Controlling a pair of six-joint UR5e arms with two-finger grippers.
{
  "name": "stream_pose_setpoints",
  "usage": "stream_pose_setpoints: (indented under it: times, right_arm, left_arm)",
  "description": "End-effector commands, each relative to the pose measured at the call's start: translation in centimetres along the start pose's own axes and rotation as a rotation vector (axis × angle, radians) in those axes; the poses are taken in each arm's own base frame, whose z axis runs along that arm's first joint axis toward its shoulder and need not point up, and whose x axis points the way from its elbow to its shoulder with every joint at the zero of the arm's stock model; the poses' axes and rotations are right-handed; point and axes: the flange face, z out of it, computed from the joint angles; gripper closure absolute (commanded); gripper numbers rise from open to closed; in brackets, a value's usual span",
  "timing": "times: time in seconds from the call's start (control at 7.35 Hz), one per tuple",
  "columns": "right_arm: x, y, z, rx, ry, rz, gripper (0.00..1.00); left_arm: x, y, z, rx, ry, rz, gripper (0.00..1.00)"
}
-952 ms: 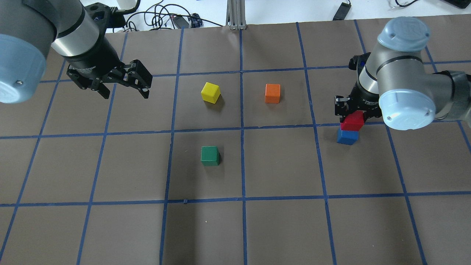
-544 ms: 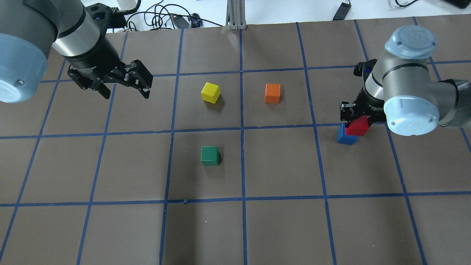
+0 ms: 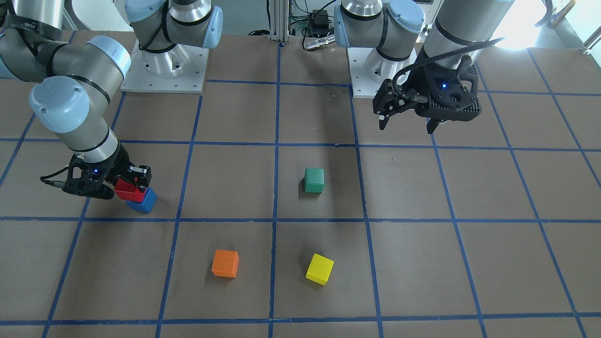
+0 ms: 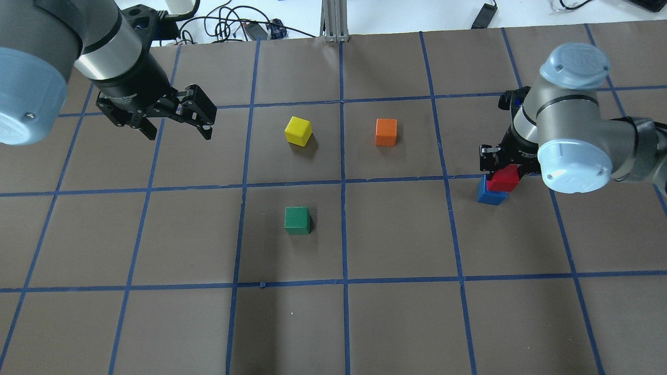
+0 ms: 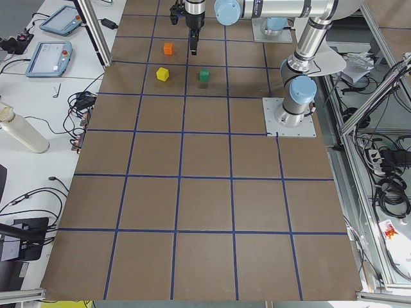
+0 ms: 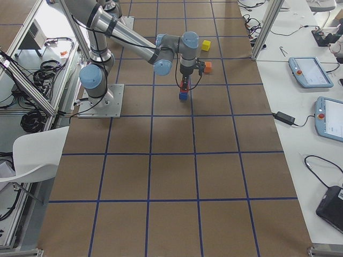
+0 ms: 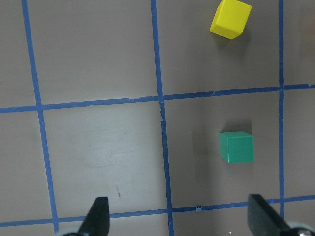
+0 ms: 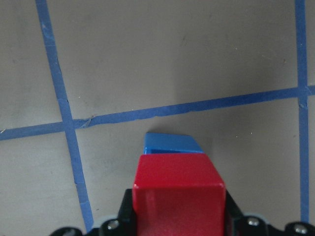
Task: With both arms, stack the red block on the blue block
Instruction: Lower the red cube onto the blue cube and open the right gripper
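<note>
Checker: Status, front view?
Tagger: Right gripper [image 3: 123, 184] was pinched on the red block [image 3: 127, 192] and held it over the blue block [image 3: 145, 203]. It was offset, not squared up, and I couldn't tell if the faces touched. Left gripper [image 3: 406, 123] hung spread and empty above the table [image 3: 469, 188], well apart from the pair.

Checker: Overhead?
Tagger: Red covered only part of blue's top. Green cube [image 4: 297, 220], yellow cube [image 4: 298, 130] and orange cube [image 4: 386, 132] sat loose mid-table, well apart from the pair.

Checker: Sides?
Tagger: Too small to judge jaws. The right-end view showed red above blue. Room had white benches [image 6: 278, 91] along the table, teach pendants [image 6: 306, 72] and a white chair [image 6: 32, 155].

Checker: Wrists?
Tagger: Right wrist showed red filling the gap between the jaws, with a strip of blue's top beyond it. Left wrist showed two fingertips [image 7: 97, 216] wide apart with nothing between them, and green and yellow below.

Checker: Handling?
Tagger: My guess was a small rigid cube, light, not fragile, with matte faces that wouldn't slip much. Best hold was across two opposite flat sides, as the jaws had it, leaving the underside free. The surface was flat brown sheeting with a blue tape grid [image 4: 292, 184]. A half-seated block would likely tip off on release, so it wanted centring first.
</note>
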Motion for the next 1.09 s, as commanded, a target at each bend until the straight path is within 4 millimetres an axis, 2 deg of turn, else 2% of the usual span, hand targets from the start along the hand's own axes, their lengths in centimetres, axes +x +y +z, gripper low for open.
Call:
stream_pose_setpoints:
  times: [0.0,0.54,0.68,0.82,0.95]
  right_arm:
    - [0.0,-0.1,0.2,-0.003,-0.002,0.008,0.83]
    - [0.0,-0.4,1.0,-0.008,-0.002,0.011,0.6]
    - [0.0,-0.5,1.2,-0.011,-0.002,0.011,0.36]
    - [0.0,-0.5,1.3,-0.011,-0.002,0.011,0.23]
    - [0.0,-0.5,1.3,-0.011,-0.002,0.011,0.13]
  left_arm:
    - [0.0,0.0,0.0,0.001,-0.001,0.0,0.0]
    - [0.0,0.0,-0.1,0.001,0.0,0.0,0.0]
    - [0.0,0.0,-0.1,0.001,0.0,0.0,0.0]
    - [0.0,0.0,-0.1,0.003,0.0,0.0,0.0]
    - [0.0,0.0,-0.1,0.001,0.0,0.0,0.0]
